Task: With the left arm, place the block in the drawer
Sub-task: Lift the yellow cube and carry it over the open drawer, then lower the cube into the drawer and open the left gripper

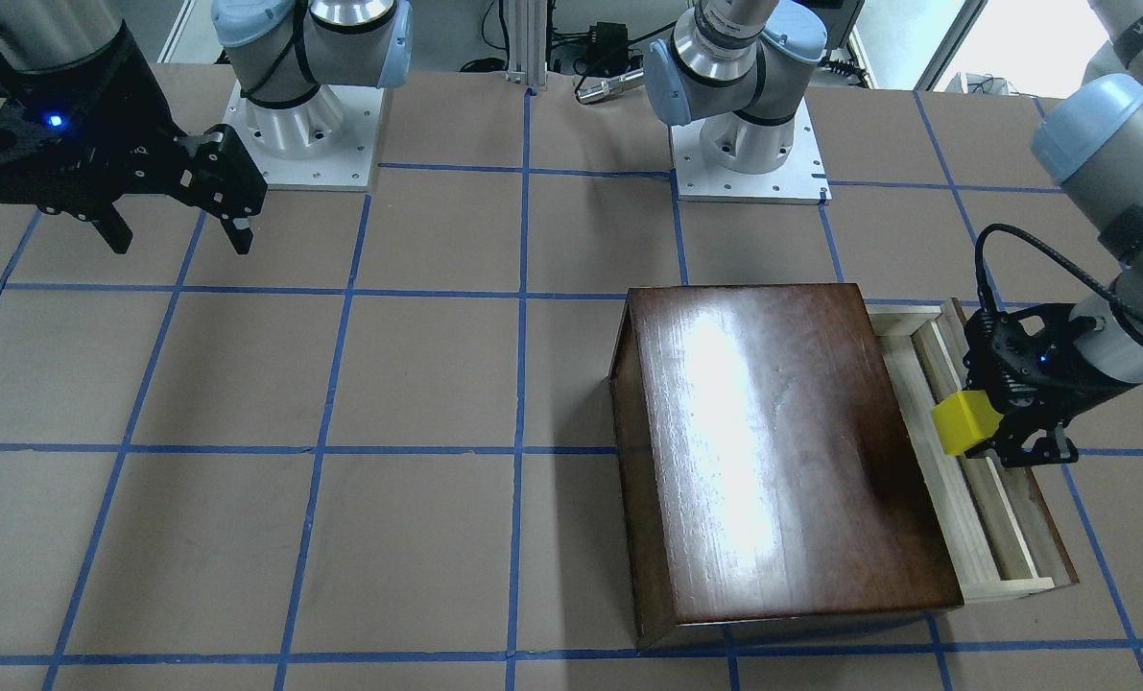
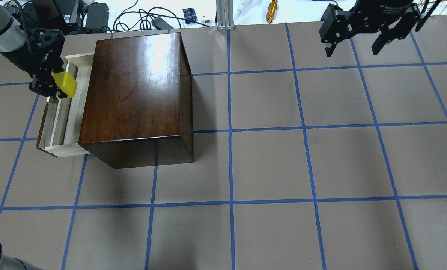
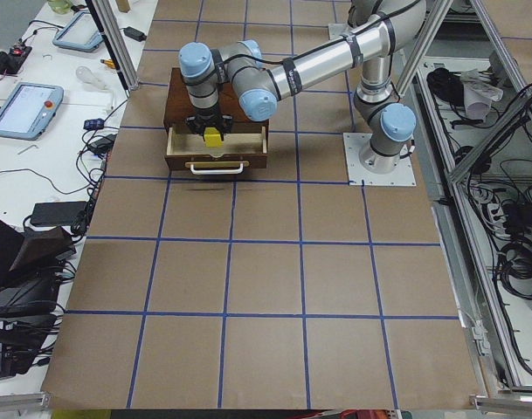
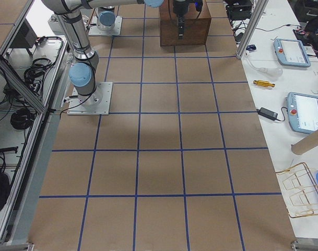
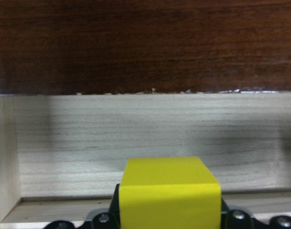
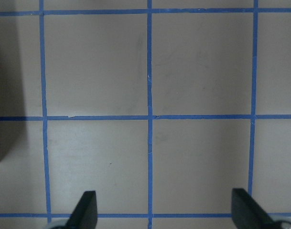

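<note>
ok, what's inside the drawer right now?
Visible floor of the drawer is bare wood. The block hangs over it, clamped in the left gripper. The back part is hidden under the wooden box.

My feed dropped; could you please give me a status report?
Left gripper shut on yellow block above open drawer. Right gripper open, holding nothing. Drawer unobstructed.

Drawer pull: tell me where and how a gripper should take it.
Take the pull at mid-bar, coming from in front of the open drawer, jaws above and below. The bar runs level across the front panel and seems to stand off it.
</note>
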`<state>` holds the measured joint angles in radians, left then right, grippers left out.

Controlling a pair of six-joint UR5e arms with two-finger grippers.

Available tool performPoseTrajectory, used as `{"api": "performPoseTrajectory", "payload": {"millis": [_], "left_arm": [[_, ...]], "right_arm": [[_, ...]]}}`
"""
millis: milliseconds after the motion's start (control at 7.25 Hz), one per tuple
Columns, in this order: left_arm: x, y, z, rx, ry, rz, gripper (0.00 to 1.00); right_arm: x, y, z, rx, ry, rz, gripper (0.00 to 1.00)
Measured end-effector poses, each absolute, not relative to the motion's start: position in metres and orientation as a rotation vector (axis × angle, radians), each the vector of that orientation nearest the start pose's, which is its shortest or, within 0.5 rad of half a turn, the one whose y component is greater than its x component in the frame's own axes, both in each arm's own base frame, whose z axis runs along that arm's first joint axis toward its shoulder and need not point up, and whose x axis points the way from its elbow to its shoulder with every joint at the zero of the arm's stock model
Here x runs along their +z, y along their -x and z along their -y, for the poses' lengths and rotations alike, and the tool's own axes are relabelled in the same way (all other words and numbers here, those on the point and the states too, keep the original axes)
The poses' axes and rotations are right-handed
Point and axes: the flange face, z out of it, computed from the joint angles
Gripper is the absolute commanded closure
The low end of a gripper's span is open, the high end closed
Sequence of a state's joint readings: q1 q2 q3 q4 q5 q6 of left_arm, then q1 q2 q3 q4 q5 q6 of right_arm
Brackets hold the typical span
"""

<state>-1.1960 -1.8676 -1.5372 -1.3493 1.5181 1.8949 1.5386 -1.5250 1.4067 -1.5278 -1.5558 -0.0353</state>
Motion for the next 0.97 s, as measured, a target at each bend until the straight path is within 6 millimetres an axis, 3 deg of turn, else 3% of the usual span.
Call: {"api": "performPoseTrajectory", "payload": {"millis": [276, 414, 552, 690, 966], "left_arm": [[0.347, -0.090, 0.602, -0.054, -2.198, -2.314, 0.91], [0.342, -0.089, 0.600, -0.056, -2.196, -2.316, 0.79], [0.339, -0.090, 0.599, -0.058, -2.196, -2.319, 0.47], [0.337, -0.090, 0.599, -0.059, -2.198, -2.322, 0.40], [0.333, -0.092, 0.598, -0.056, -2.205, -2.324, 0.12]], "right_arm": [[0.541, -0.118, 0.520, -0.118, 0.005, -3.127, 0.00], [0.541, -0.118, 0.520, -0.118, 0.005, -3.127, 0.00], [0.541, -0.118, 0.520, -0.118, 0.004, -3.127, 0.00], [0.541, -0.118, 0.520, -0.118, 0.004, -3.127, 0.00], [0.541, -0.118, 0.520, -0.118, 0.005, -3.128, 0.00]]}}
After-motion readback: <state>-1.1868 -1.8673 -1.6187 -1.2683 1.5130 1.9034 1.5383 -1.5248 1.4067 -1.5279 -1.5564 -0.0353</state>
